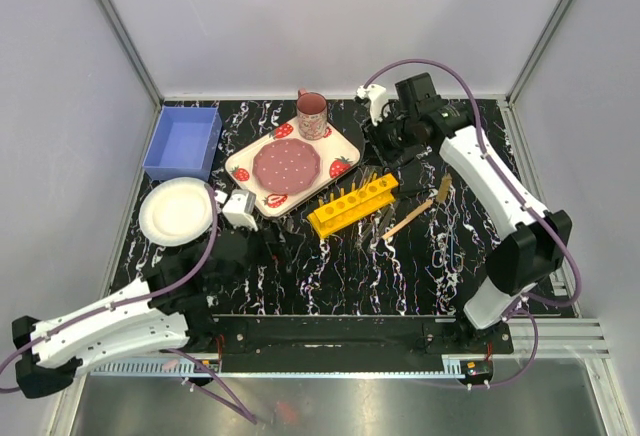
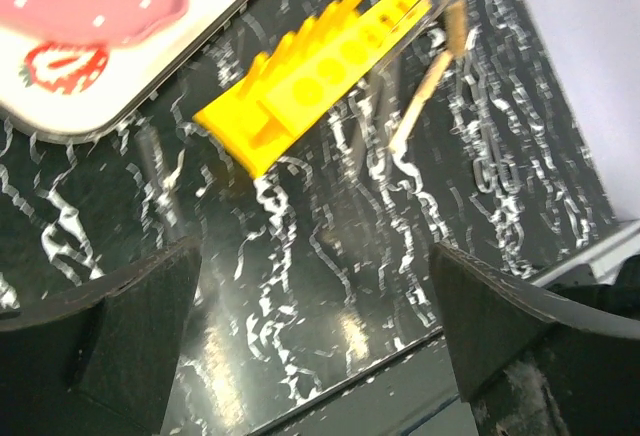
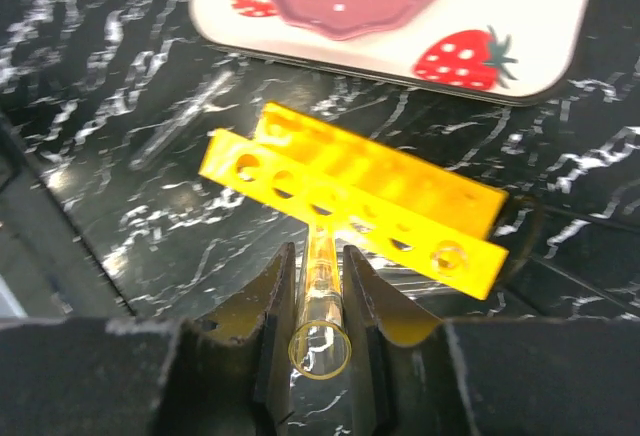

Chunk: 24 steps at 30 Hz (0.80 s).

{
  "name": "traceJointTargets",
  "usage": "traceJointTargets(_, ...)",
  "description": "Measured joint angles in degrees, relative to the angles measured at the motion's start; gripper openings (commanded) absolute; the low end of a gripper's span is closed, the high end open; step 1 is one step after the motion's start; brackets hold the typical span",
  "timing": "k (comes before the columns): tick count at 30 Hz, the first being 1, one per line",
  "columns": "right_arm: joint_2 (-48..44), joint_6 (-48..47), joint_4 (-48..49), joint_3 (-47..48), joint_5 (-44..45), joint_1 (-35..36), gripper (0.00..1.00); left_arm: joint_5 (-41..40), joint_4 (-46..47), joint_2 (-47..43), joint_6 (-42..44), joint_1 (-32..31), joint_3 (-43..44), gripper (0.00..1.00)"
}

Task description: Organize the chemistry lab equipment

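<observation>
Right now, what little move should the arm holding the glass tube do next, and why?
Probably tilt the clear tube upright over a hole in the yellow rack. The right arm's fingers are shut on the tube, and it is still slanted and high above the rack's round holes, so a short push wouldn't seat it.

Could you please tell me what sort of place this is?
Probably a robot test cell, not a real laboratory: plain white panels in a metal frame enclose a black marbled table, the left arm and right arm are bolted at its near edge, and a yellow test-tube rack lies beside a strawberry plate.
</observation>
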Motion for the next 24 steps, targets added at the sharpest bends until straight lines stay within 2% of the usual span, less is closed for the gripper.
traceJointTargets(10, 3.3, -3.9, 1.7, 5.8, 11.4, -0.1, 0.18, 0.9, -10.6, -7.0, -7.2, 2.1, -8.7, 0.99)
traceJointTargets(24, 2.8, -5.0, 2.4, 3.3, 13.6, -0.3, 0.18, 0.9, -11.8, -8.4, -9.1, 2.2, -9.5, 0.99)
